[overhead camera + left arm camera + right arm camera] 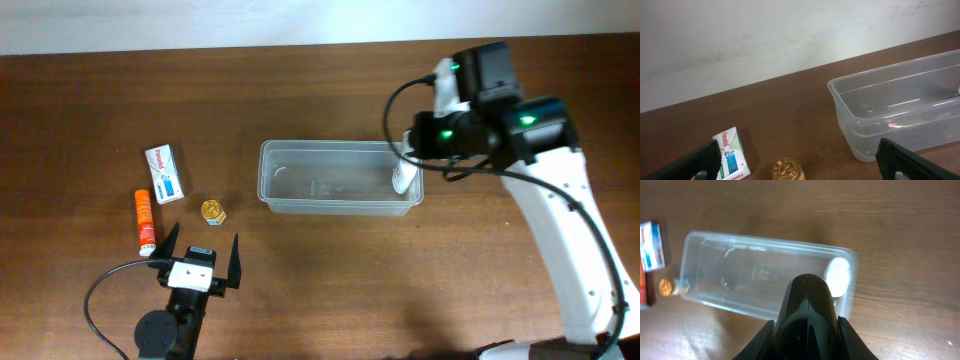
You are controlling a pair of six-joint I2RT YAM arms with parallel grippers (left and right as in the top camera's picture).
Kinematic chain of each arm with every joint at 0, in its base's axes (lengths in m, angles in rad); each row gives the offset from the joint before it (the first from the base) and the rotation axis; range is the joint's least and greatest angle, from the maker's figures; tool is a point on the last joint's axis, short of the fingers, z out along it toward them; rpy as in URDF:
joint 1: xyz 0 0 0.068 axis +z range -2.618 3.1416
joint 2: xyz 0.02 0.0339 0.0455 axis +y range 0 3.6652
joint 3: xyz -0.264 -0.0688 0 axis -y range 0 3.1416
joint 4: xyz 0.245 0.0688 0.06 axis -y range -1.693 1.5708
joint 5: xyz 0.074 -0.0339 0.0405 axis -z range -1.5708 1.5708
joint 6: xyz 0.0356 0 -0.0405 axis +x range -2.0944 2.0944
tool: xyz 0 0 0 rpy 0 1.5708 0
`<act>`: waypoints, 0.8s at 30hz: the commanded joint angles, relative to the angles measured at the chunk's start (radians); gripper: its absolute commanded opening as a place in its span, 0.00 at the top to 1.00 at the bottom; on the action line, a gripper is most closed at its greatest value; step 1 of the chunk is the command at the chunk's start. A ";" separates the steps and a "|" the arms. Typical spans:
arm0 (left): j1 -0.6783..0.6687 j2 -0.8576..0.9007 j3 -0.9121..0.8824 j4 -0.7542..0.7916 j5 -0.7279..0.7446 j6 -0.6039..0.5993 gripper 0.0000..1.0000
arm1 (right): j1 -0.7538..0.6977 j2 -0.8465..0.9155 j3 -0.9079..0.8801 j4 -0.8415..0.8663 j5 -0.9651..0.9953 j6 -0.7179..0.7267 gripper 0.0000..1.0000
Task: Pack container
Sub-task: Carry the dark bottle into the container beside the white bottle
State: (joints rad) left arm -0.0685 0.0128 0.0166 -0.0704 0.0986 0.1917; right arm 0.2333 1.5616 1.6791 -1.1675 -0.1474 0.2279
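Overhead, the clear container (300, 205) sits mid-table while the right gripper (418, 148) hangs above its right end, where a white item (403, 178) lies inside. Whether that gripper holds it cannot be told. The left gripper (205, 236) gapes wide and empty near a small gold item (213, 211).

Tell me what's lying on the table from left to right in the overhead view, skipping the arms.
orange tube → white and blue box → small gold-lidded jar → clear container → white object inside the container's right end
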 commanded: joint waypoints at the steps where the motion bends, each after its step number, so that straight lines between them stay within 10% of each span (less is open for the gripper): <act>1: 0.006 -0.006 -0.008 0.002 0.010 0.016 0.01 | 0.088 0.040 0.013 0.019 0.048 -0.010 0.73; 24: 0.006 -0.006 -0.008 0.002 0.010 0.016 0.01 | 0.185 0.316 0.004 -0.004 0.134 0.024 0.73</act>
State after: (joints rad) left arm -0.0685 0.0128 0.0166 -0.0704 0.0986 0.1917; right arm 0.4107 1.8618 1.6791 -1.1614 -0.0677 0.2337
